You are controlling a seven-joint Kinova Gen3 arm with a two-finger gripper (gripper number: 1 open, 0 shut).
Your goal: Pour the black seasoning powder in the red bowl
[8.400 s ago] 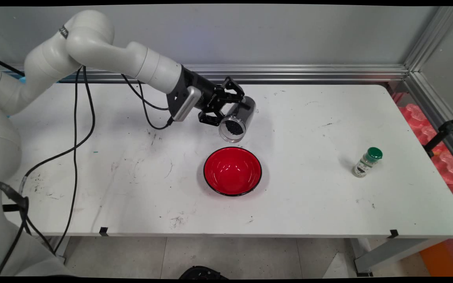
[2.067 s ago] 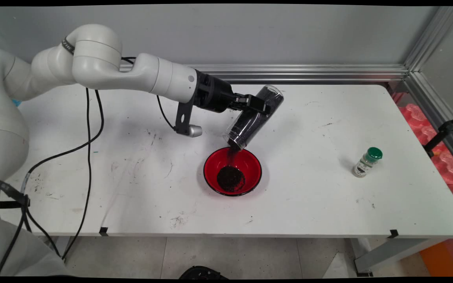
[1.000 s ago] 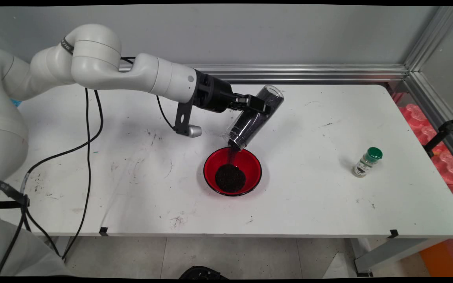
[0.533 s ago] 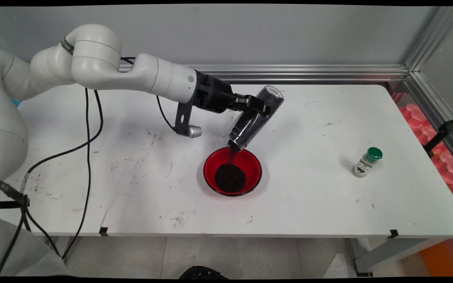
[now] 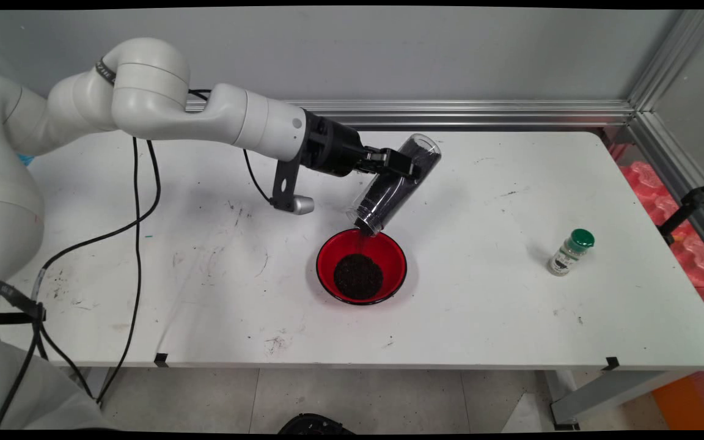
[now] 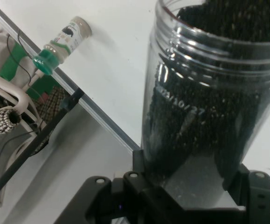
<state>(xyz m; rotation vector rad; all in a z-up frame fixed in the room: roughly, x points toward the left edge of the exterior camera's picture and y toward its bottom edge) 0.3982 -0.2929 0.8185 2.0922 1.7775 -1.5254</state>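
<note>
Bowl: table centre, grains inside. Tilted jar: above bowl, 12 o'clock. Spice bottle: 3 o'clock, well apart.

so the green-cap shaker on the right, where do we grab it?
Likely the shaker's clear body below the green cap, fingers closing across it from above or the side. It stands alone on the table, upright, with open space all round.
</note>
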